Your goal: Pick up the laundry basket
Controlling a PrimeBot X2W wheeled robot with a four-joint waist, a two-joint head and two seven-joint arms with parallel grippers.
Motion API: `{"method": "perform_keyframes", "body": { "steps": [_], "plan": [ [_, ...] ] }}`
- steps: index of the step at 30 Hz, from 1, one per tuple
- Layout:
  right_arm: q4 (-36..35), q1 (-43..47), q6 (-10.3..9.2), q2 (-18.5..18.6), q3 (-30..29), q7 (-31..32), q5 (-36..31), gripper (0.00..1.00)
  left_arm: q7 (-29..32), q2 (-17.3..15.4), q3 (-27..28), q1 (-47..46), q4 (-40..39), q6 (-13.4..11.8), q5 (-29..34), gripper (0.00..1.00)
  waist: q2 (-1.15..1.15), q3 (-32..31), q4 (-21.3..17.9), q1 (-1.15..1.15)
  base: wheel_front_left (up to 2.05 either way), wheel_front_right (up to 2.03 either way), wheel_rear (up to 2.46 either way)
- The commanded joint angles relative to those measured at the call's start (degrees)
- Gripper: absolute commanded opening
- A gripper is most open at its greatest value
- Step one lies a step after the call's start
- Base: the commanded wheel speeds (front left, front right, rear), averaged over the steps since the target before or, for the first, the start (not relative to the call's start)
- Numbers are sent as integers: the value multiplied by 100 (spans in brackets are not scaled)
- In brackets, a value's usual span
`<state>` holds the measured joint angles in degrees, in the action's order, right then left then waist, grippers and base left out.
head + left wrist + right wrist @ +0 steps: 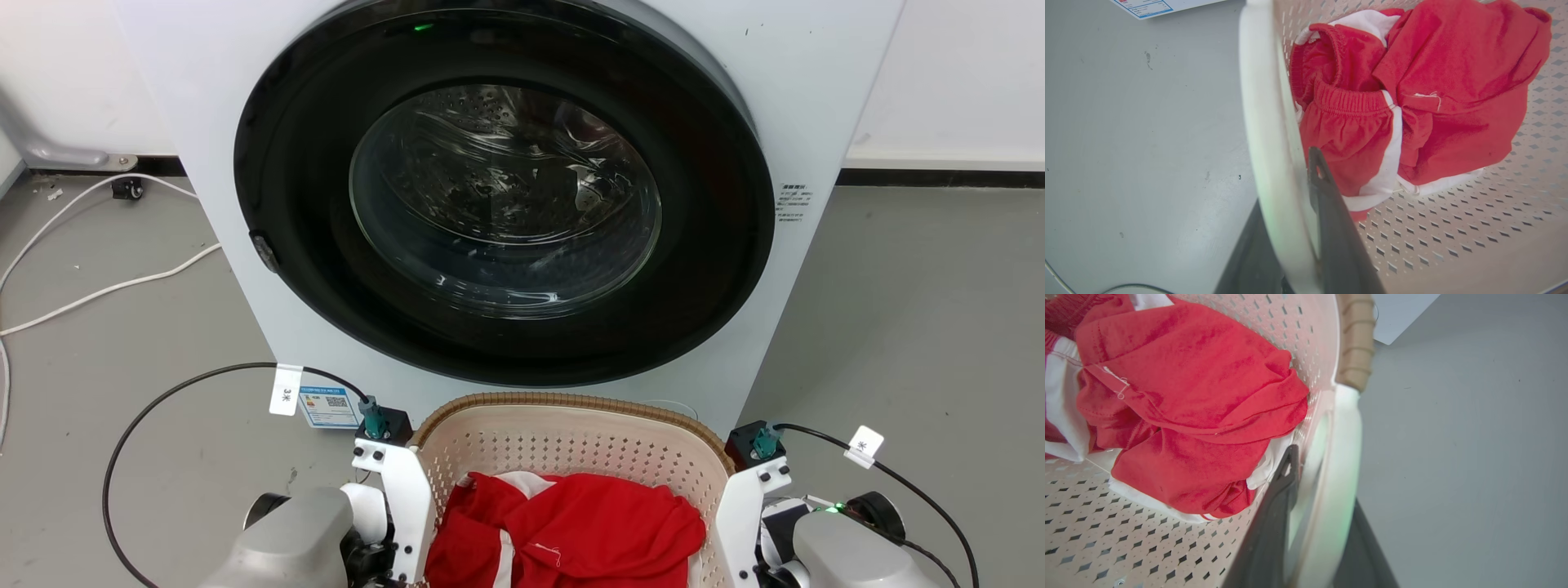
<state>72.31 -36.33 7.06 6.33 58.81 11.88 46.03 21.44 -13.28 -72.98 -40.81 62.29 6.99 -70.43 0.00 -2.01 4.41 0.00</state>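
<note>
Cream plastic laundry basket (571, 445), full of little holes, brown woven-look rim, low in front of the big white washing machine (196, 122). Soft red and white clothes (588, 523) bunched inside. Left end effector (1286, 192) and right end effector (1323, 477) each pinching a smooth white side handle (1265, 122).

clothes (563, 523) in the laundry basket (571, 445) — washing machine (816, 122) just behind it.

Grey forearms (294, 539), white brackets (406, 498), tagged black cables (163, 400), dark fingers (1331, 228).
</note>
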Motion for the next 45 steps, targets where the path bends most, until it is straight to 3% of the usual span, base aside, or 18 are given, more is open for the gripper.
{"method": "perform_keyframes", "body": {
  "steps": [1, 45],
  "plan": [
    [-49, -38, 78, -80, 83, -26, -5, 0, -36, 87, -5, -105, -70, 82, -11, 0, 0, -1, 2, 0, 0, 0, 0],
    [13, -183, 79, -10, 795, -88, 640, 0, 3, 71, -45, -3, -84, 83, -154, 0, 0, 57, -23, 0, 0, 0, 0]
  ]
}}
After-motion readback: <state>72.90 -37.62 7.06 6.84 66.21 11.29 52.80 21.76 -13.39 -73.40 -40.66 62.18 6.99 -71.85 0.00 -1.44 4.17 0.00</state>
